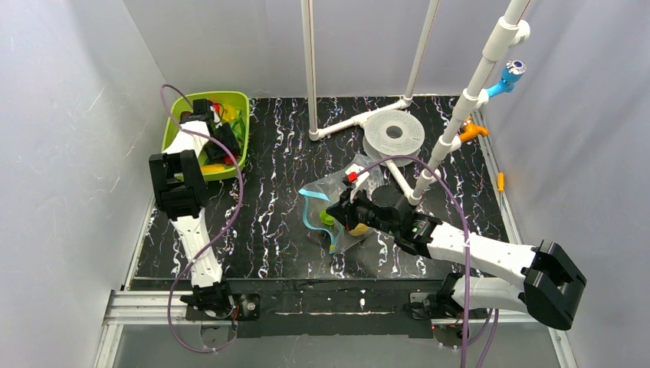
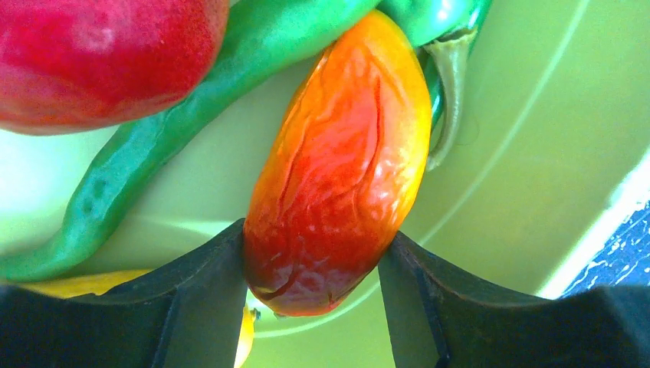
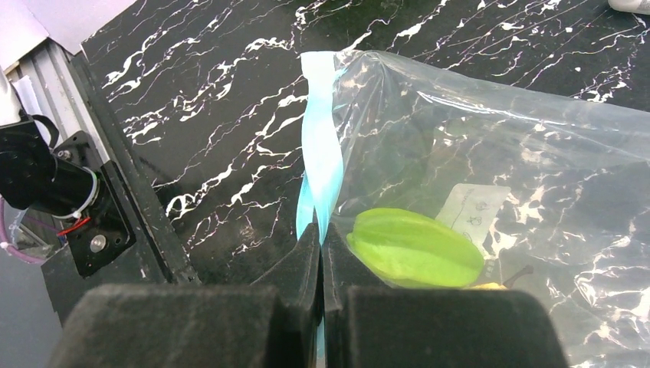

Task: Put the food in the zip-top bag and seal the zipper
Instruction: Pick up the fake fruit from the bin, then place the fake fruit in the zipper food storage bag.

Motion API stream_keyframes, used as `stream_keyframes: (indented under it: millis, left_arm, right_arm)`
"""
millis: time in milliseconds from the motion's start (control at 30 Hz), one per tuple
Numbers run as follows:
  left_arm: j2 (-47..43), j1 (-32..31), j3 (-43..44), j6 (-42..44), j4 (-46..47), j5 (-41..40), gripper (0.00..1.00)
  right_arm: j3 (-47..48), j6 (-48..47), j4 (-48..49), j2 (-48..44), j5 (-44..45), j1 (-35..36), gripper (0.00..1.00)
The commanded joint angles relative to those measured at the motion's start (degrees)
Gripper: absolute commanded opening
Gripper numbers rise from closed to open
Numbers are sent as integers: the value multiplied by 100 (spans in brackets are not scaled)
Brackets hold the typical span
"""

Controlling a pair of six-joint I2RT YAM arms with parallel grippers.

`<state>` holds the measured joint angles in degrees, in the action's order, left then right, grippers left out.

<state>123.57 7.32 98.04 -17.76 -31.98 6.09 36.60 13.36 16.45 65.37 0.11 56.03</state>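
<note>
While the right hand (image 3: 320, 239) pinches the zipper (image 3: 320, 153), left hand (image 2: 310, 257) clasps orange-red fruit (image 2: 337, 169), white label (image 3: 475, 208) unreadable.

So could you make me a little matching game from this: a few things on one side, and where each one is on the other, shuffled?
Things:
1. orange-red fruit
2. green ridged fruit
3. zipper
4. lime-green tray

Places:
A. inside the zip-top bag
B. pinched in the shut right gripper
C. between the fingers of the left gripper
D. at the far left corner of the table

Pairs: 1-C, 2-A, 3-B, 4-D.
</note>
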Motion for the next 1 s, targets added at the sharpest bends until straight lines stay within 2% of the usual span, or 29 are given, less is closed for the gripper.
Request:
stream_keyframes:
  millis: [0,233,500,600,800,967]
  left_arm:
    - [-942,-86,18,204,-141,-225,25]
    - [-2191,-138,-579,-4,-168,-424,17]
    - [-3996,-360,-1978,-502,-151,409,12]
    - [-4487,-686,-2425,-683,-129,630,12]
    - [-5132,-1955,-3136,-483,-76,1086,13]
    - [-5717,-2603,-3629,-535,-58,1375,13]
  right_arm:
    - [31,-57,242,13,117,38,1]
    - [38,-45,240,17,96,40,1]
    - [35,-37,235,-12,102,43,1]
    - [47,-28,232,-6,95,39,1]
    - [48,-30,201,-34,153,40,1]
    - [57,-8,191,-48,175,40,1]
